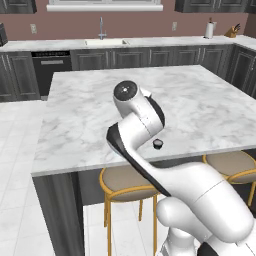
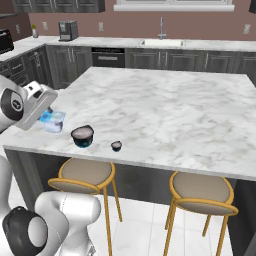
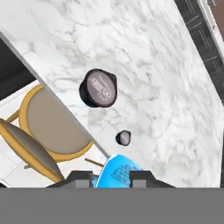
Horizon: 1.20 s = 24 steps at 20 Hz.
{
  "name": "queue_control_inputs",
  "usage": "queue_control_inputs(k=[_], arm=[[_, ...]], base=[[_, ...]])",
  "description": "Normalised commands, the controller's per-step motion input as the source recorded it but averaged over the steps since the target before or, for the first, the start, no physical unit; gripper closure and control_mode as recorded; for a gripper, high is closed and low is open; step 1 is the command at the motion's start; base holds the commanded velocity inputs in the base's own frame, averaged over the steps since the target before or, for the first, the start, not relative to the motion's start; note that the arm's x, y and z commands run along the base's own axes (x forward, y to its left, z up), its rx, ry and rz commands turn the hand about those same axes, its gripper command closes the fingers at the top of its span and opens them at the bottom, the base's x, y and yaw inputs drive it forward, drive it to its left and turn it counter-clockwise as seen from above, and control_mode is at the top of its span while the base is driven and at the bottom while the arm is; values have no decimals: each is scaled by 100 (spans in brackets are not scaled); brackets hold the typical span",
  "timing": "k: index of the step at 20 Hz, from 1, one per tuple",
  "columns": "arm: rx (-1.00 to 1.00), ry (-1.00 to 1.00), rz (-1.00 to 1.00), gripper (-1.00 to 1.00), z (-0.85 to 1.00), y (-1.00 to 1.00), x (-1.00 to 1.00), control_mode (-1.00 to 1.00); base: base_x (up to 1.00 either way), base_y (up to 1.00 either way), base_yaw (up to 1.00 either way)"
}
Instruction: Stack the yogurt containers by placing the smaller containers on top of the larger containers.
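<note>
We have the hand (image 3: 112, 177) pinched on the light-blue cup (image 2: 53, 120), its two dark fingertips (image 3: 141, 176) either side of the blue lid in the hand view; in the right base view the cup hangs at the left end of the tabletop (image 2: 165, 102), just beside the wide dark cup (image 2: 82, 136), and whether it has cleared the marble we cannot tell. The tiny dark cup (image 2: 116, 146) stands near the front edge, a little apart from the wide one.

Our main worry is the grip; the cup looks thin-walled and translucent, so a squeeze may deform it and a loose hold may let it slip or tilt on the way. The wide cup's pale top is a small landing spot; if we come in off-centre the blue cup may slide off, and with the edge so close it could drop towards the stools (image 2: 86, 176). A low carry could also knock the wide cup or nudge the tiny one over the edge.
</note>
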Motion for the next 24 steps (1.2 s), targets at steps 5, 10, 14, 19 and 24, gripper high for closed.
queue_control_inputs(k=[5, 10, 14, 19, 24], arm=[[-8, 0, 5, 100, -13, 0, 0, -100], [-1, 0, 0, 100, -9, 0, 8, -100], [0, 0, 1, 100, -20, 0, 23, -100], [0, 0, 2, 100, -20, 0, 30, -100], [0, 0, 2, 100, -21, 0, 31, -100]], base=[[0, 0, 0], [0, 0, 0], [0, 0, 0], [0, 0, 0], [0, 0, 0]])
